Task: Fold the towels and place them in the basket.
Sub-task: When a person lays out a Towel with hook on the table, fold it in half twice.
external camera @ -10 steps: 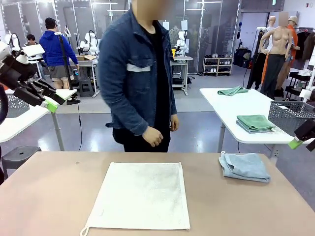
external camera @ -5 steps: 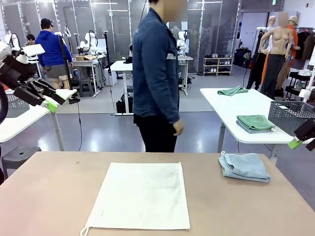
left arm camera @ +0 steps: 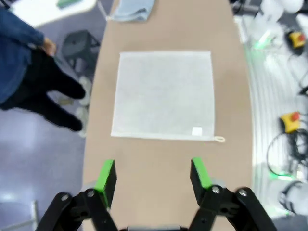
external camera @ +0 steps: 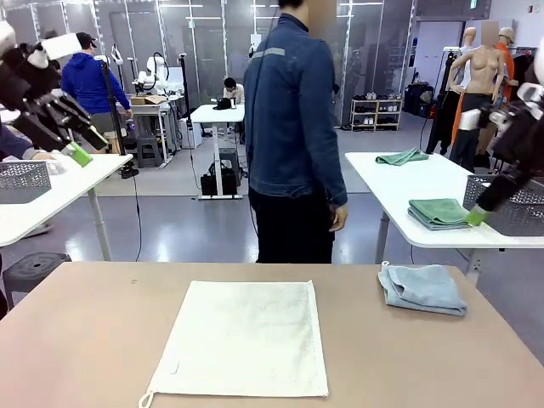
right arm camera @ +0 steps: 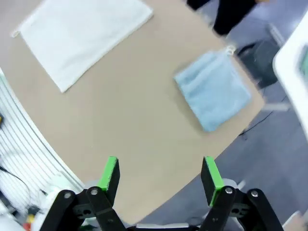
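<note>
A cream-white towel (external camera: pixel 242 340) lies flat and unfolded on the brown table (external camera: pixel 85 340), its loop at the near left corner. A pale blue towel (external camera: pixel 422 287) lies loosely folded at the table's far right. Both arms are raised high off the table. My left gripper (external camera: pixel 83 149) hangs open at the upper left; my right gripper (external camera: pixel 477 213) hangs open at the right. From above, the left gripper (left arm camera: pixel 153 175) looks down on the cream towel (left arm camera: pixel 164 94) and the blue one (left arm camera: pixel 130 9). The right gripper (right arm camera: pixel 161 175) is open over the table, well above both towels (right arm camera: pixel 82 36) (right arm camera: pixel 214 94). The basket is on the white table at the right.
A person (external camera: pixel 293 144) in a dark denim jacket stands at the table's far edge with their back to me. White neighbouring tables to the left (external camera: pixel 51 200) and right (external camera: pixel 408 183) carry grey mesh bins (external camera: pixel 510 204) and green cloths (external camera: pixel 439 212).
Both arms have lifted higher, the right one further into the picture. The person has turned from facing the table to facing away. The towels have not moved.
</note>
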Robot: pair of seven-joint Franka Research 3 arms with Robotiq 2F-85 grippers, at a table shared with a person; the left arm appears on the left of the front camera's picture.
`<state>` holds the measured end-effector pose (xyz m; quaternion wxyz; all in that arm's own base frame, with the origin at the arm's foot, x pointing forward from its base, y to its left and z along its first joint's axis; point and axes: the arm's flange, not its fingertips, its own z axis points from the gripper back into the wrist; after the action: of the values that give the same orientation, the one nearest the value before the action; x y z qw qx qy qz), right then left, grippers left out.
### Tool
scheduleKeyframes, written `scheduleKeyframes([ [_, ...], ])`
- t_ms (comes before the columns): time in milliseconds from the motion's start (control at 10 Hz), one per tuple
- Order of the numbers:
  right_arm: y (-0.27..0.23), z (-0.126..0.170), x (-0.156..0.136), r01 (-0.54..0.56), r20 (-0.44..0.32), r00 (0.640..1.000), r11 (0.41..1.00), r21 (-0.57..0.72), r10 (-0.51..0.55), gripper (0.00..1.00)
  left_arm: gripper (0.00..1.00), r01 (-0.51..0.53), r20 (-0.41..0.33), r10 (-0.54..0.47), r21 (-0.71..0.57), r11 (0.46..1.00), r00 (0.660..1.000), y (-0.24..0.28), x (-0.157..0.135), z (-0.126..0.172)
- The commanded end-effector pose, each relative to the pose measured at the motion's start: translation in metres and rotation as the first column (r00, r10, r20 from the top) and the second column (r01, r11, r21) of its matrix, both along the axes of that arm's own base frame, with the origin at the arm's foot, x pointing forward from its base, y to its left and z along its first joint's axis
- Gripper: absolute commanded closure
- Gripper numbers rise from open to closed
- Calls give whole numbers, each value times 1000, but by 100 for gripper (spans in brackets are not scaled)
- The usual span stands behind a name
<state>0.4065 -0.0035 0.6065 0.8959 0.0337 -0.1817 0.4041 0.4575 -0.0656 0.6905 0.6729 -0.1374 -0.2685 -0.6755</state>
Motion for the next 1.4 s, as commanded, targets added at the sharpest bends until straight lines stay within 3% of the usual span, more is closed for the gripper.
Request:
scheduleKeyframes([
  [0,45,9,-14,-262,80,958,954,-146,276,15,22,-41,14,39,125,991,999,-26,-9,3],
  [300,114,20,-52,-499,41,855,841,-209,517,15,22,-53,80,33,265,963,996,-63,-25,-21],
  [500,144,17,-70,-545,13,828,809,-220,561,15,22,-24,97,-10,348,937,995,-92,-34,-48],
  [700,168,5,-74,-586,-48,805,779,-221,592,15,22,-1,106,-49,422,907,993,-112,-42,-73],
  [1000,186,-12,-63,-577,-103,815,783,-231,570,15,22,-18,127,-46,460,888,991,-125,-50,-99],
  [1200,192,-15,-58,-560,-103,828,799,-221,552,15,22,-36,108,-15,455,890,994,-123,-47,-101],
  [1300,184,-19,-64,-598,-101,799,769,-225,592,15,22,23,92,-72,452,892,993,-127,-44,-98],
])
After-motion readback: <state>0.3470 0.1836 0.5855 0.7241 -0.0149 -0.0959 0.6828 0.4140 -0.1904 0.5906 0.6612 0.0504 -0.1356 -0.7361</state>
